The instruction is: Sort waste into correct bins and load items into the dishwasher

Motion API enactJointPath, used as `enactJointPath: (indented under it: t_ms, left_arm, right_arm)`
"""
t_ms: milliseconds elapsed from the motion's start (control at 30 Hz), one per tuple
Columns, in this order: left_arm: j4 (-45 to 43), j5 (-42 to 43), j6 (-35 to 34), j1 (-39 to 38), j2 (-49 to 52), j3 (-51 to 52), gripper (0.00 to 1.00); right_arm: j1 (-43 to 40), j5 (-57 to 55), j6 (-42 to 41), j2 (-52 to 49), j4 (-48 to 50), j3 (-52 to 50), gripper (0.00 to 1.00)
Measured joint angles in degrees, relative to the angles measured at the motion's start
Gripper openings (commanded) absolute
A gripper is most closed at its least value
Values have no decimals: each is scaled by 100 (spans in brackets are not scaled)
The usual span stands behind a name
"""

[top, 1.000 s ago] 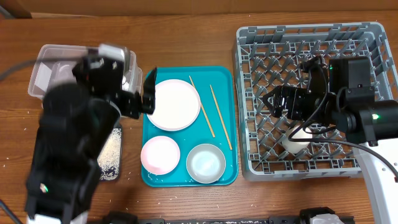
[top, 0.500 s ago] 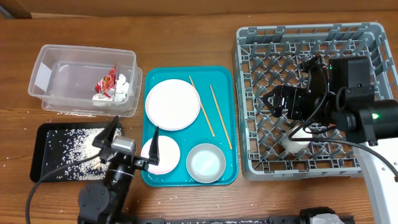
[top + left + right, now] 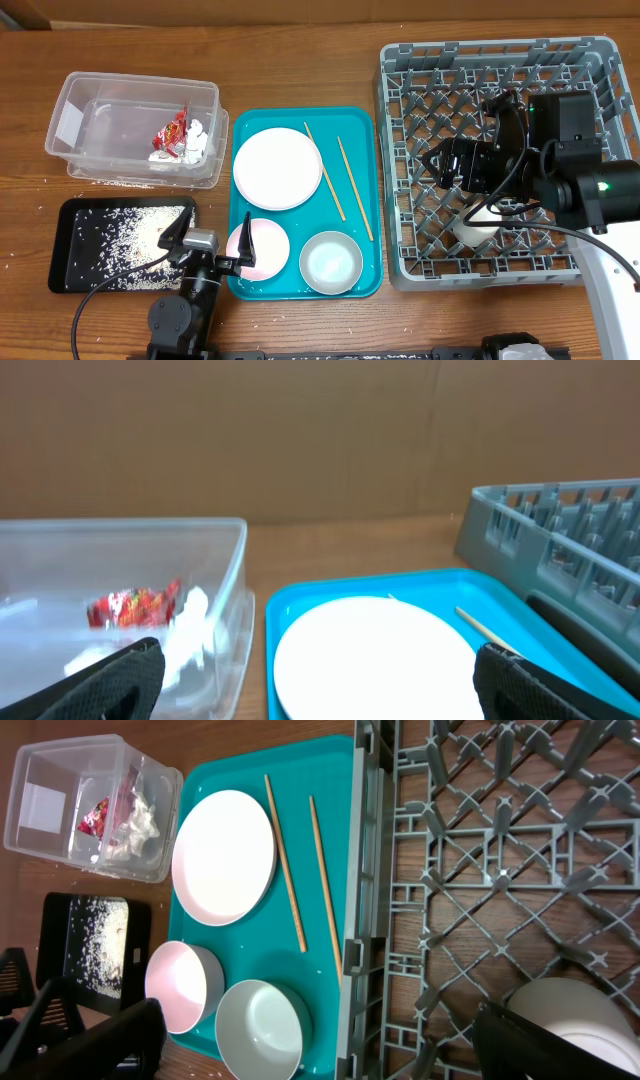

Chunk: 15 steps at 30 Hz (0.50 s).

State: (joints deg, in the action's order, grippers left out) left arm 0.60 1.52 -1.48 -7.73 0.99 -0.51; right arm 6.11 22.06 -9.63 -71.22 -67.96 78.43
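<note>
Left arm drawn back low toward the bottom edge since half a second ago; right arm unchanged over the rack.

At bottom centre-left of the overhead view, the left gripper (image 3: pixel 212 243) sits low with its fingers spread wide and holding nothing, one tip over the black tray (image 3: pixel 68 275) of scattered rice and the other at the pink bowl (image 3: pixel 262 248). Just right of that bowl on the teal tray (image 3: pixel 362 125) is a pale green bowl (image 3: pixel 331 262); farther up lie the white plate (image 3: pixel 278 168) and two chopsticks (image 3: pixel 325 178). At upper left, the clear bin (image 3: pixel 70 100) holds a red wrapper (image 3: pixel 170 135). On the right, the right gripper (image 3: pixel 320 1042) hangs open and empty above the grey dishwasher rack (image 3: pixel 600 60), near a white dish (image 3: pixel 470 226) standing in it.
</note>
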Motion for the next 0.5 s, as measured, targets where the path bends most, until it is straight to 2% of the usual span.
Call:
enactJointPath:
  t_ms: [100, 500]
  left_arm:
    - [343, -2, -9, 2, -9, 2, 100]
    - [369, -2, -9, 2, -9, 2, 100]
  right_arm:
    - [0, 2, -2, 0, 7, 0, 100]
    - [0, 2, -2, 0, 2, 0, 100]
